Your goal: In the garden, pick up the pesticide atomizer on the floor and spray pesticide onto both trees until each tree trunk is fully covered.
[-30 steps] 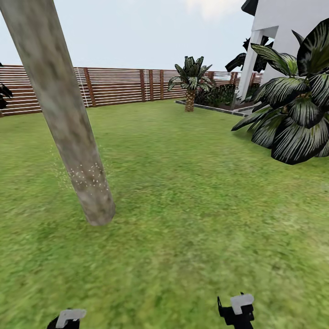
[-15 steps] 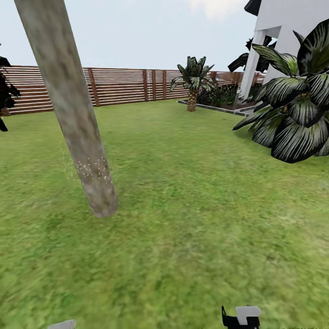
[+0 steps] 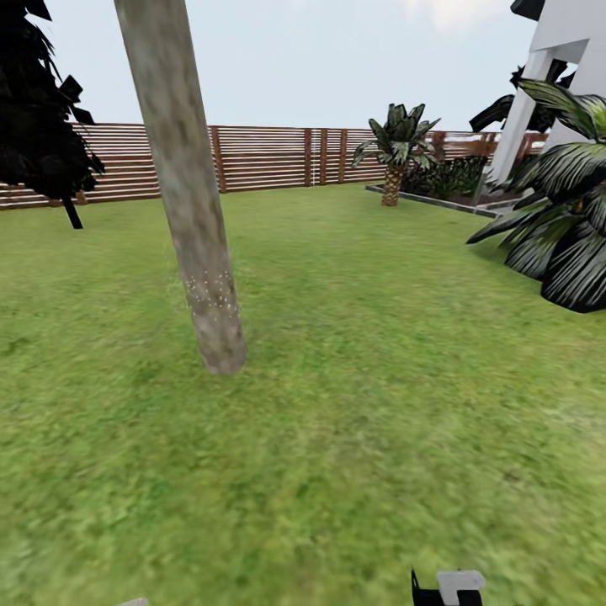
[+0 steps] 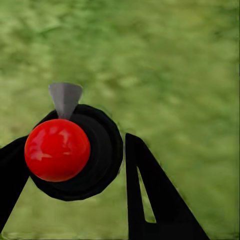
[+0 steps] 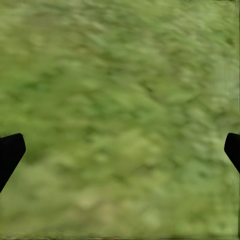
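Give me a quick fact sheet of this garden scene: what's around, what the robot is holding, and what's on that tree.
setting: green lawn enclosed by a brown slatted fence
nearest tree: thick grey-brown tree trunk, bare, leaning in the head view
marks on bark: whitish pesticide specks low on the trunk; higher bark looks unmarked
left gripper: shut on the atomizer, round dark body with a red ball and grey nozzle
right gripper: open, holding nothing, above grass
other plants: small palm by the fence, dark conifer
building: white house
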Robot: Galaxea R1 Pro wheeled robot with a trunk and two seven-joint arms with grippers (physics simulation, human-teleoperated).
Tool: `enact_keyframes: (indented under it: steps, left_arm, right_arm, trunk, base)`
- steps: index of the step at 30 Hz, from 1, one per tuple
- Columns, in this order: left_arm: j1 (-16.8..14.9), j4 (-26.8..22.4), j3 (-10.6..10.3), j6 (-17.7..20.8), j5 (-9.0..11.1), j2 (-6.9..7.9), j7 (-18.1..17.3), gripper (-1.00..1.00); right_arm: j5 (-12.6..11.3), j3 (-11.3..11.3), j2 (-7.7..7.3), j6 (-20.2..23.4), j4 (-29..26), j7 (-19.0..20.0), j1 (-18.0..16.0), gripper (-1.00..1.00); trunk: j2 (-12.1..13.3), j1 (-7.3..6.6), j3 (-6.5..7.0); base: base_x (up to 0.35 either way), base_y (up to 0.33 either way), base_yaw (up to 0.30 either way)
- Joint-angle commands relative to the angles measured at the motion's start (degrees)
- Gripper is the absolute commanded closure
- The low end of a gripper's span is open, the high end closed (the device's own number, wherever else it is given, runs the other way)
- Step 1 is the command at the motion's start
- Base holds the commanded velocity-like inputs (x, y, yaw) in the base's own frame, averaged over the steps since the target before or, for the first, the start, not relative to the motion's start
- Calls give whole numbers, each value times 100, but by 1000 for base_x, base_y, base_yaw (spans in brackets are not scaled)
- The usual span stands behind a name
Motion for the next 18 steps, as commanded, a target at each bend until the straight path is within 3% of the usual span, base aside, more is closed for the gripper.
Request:
enact_keyframes:
  steps: [1, 6, 18]
  left_arm:
    - [-3, 1, -48, -16, 27, 3, 22, 100]
    - [-2, 1, -48, -14, 28, 18, 22, 100]
    - [-2, -11, -57, -9, 26, 9, 24, 100]
  right_arm:
    - [62, -37, -2, -13, 5, -26, -2, -100]
    - [62, -31, -16, -12, 5, -26, -2, -100]
    - [62, -28, -22, -12, 5, -26, -2, -100]
  trunk:
    - [-2, -4, -4]
    - [-2, -4, -4]
    - [-2, -4, -4]
  base:
    - [-281, -197, 279]
    - [-219, -153, 279]
    - [-12, -7, 279]
